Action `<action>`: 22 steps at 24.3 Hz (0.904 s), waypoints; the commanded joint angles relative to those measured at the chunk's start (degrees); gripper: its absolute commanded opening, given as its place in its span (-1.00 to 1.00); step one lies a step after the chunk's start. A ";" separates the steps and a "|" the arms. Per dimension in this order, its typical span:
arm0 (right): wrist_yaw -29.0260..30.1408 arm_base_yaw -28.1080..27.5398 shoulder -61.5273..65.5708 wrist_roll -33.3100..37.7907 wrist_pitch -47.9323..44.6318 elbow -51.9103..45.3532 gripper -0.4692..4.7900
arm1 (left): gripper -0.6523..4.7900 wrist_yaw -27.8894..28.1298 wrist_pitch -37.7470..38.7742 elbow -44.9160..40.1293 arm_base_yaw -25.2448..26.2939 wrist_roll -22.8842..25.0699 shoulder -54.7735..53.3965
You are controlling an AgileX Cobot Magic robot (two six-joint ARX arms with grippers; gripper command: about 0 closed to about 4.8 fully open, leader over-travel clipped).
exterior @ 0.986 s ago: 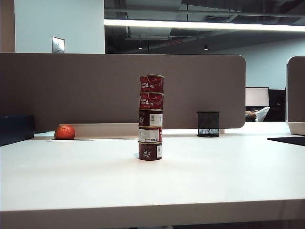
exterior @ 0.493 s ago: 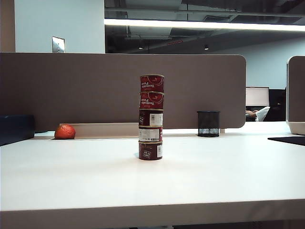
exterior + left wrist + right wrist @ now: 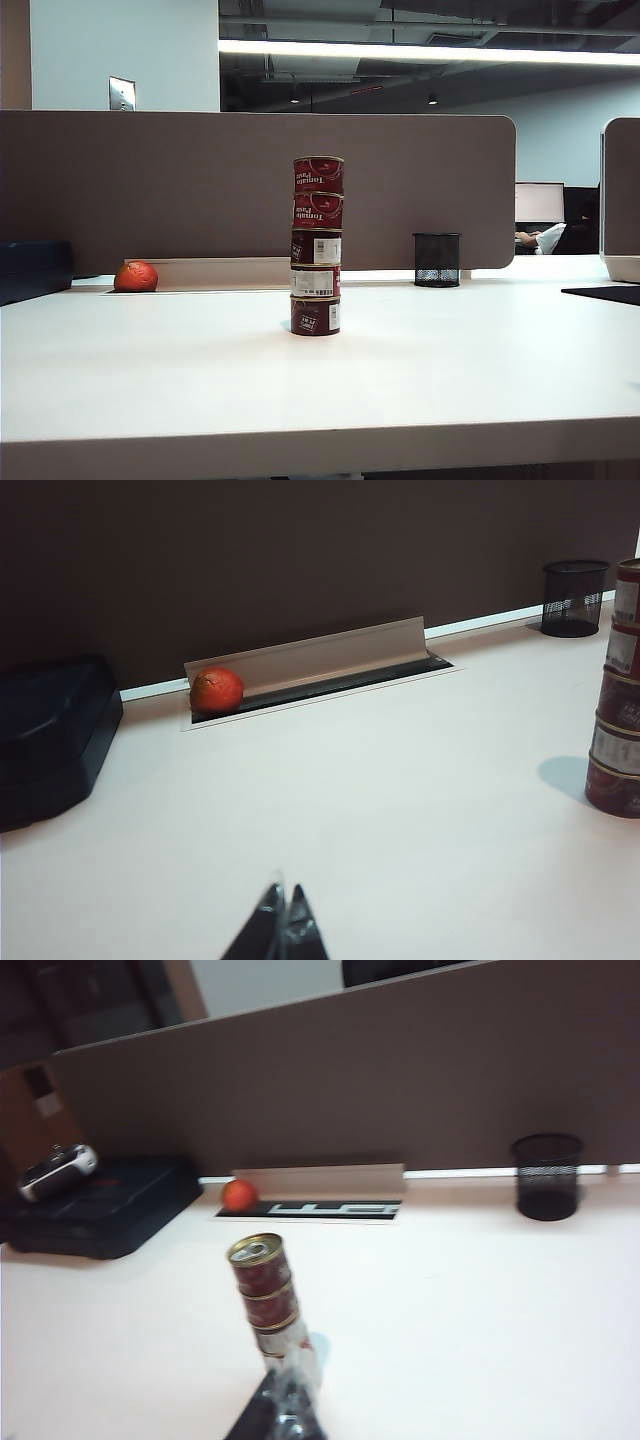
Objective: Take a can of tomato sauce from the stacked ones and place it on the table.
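Note:
Several dark-red tomato sauce cans stand in one upright stack (image 3: 317, 245) in the middle of the white table (image 3: 480, 360). The top can of tomato sauce (image 3: 318, 174) shows pale lettering. Neither gripper shows in the exterior view. In the left wrist view my left gripper (image 3: 283, 895) is shut and empty over bare table, with the stack (image 3: 620, 690) well off to one side. In the blurred right wrist view my right gripper (image 3: 290, 1390) is shut and empty, above the table and short of the stack (image 3: 268, 1295), looking down on the top can's silver lid (image 3: 256, 1249).
An orange-red fruit (image 3: 136, 276) lies by the cable slot at the back left. A black mesh cup (image 3: 437, 260) stands at the back right. A dark case (image 3: 100, 1210) sits at the far left. The grey-brown partition (image 3: 200, 180) closes off the back.

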State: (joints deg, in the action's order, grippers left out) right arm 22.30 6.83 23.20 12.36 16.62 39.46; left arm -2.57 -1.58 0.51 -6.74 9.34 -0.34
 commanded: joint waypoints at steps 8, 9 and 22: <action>12.41 3.45 22.29 0.07 -0.11 19.02 -0.84 | -0.78 -0.22 -1.01 0.20 0.04 -0.42 -0.02; 12.41 4.52 24.30 0.07 -0.09 20.55 -0.84 | -0.78 -0.22 -0.98 0.22 0.04 -0.42 -0.02; 12.44 10.82 48.59 -0.35 14.69 41.20 -0.26 | -0.78 -0.22 -0.70 0.20 0.04 -1.31 -0.02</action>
State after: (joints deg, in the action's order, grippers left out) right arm 34.50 17.54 71.13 12.19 31.05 79.59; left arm -2.57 -1.52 0.51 -6.74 8.43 -0.34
